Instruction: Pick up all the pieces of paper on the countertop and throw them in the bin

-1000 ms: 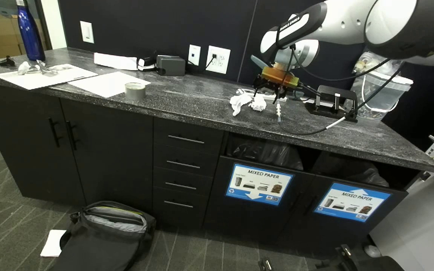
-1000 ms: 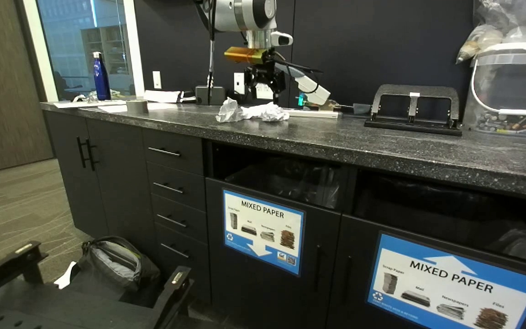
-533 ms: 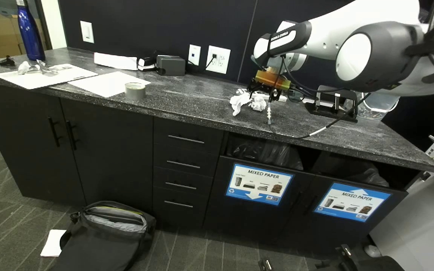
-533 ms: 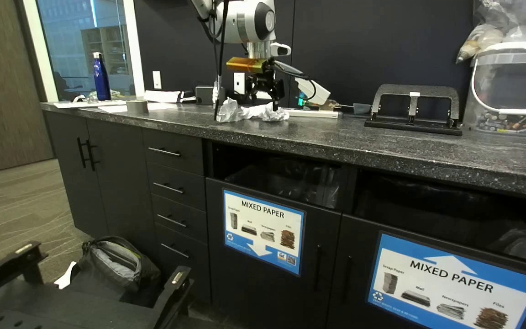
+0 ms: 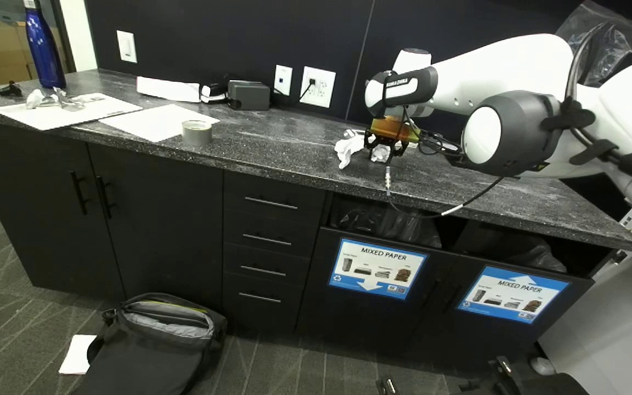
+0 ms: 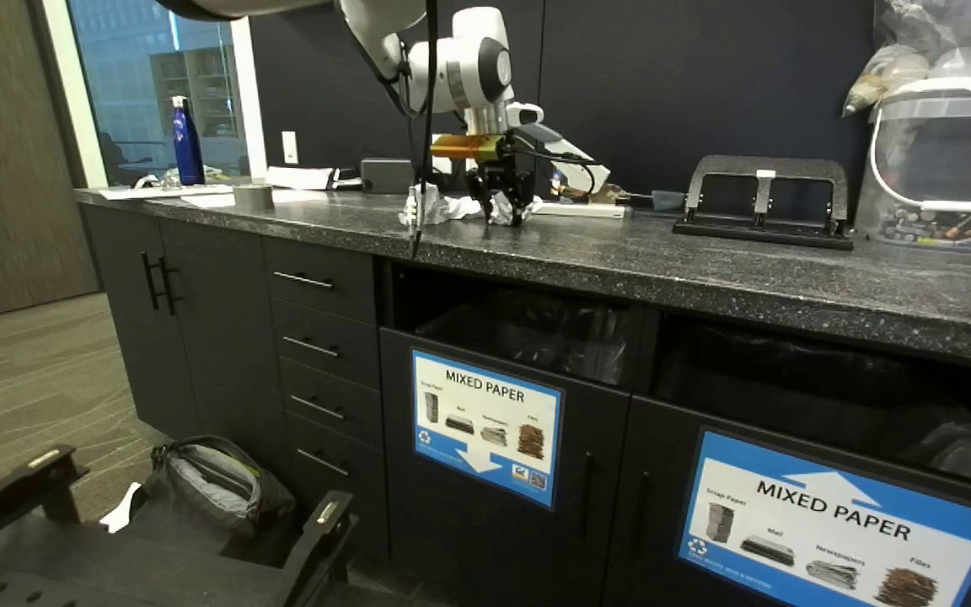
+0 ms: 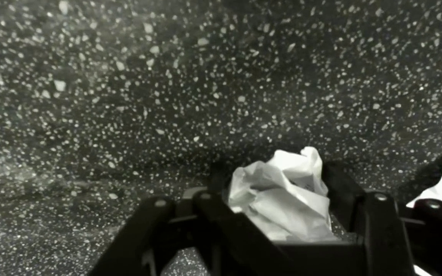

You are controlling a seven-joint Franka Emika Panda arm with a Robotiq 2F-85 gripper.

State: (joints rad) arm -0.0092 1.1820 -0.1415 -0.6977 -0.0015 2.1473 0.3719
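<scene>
We see the black fingers [image 7: 343,195] low at the counter [image 5: 272,148], one at nine o'clock and one at three o'clock of a crumpled paper wad [image 7: 284,197] in the wrist view. The wad fills the gap between them, though we cannot tell whether they are pinching it. Another paper wad [image 5: 349,150] lies on the counter just beside the fingers, at nine o'clock in both exterior views. In an exterior view, the white arm [image 5: 491,71] reaches in from about three o'clock.

Below the counter's edge, at six o'clock from the fingers, we find a bin [image 5: 360,318] with a dark slot [image 6: 418,291], a plastic liner [image 6: 610,354] and a blue-and-white label [image 5: 378,269] reading MIXED PAPER, its arrow [image 5: 370,284] pointing down. A second bin [image 5: 475,332] stands just beside it, between three and four o'clock, with the arrow on its own label [image 5: 513,294] pointing up.

Well apart from the fingers, toward nine o'clock, we have a grey roll of tape [image 5: 196,133], then two flat white sheets [image 5: 157,122] on the counter. A blue bottle [image 5: 44,52] stands upright near the farther sheet. In an exterior view, a black hole punch [image 6: 762,194] stands at three o'clock, near a clear tub [image 6: 949,160].
</scene>
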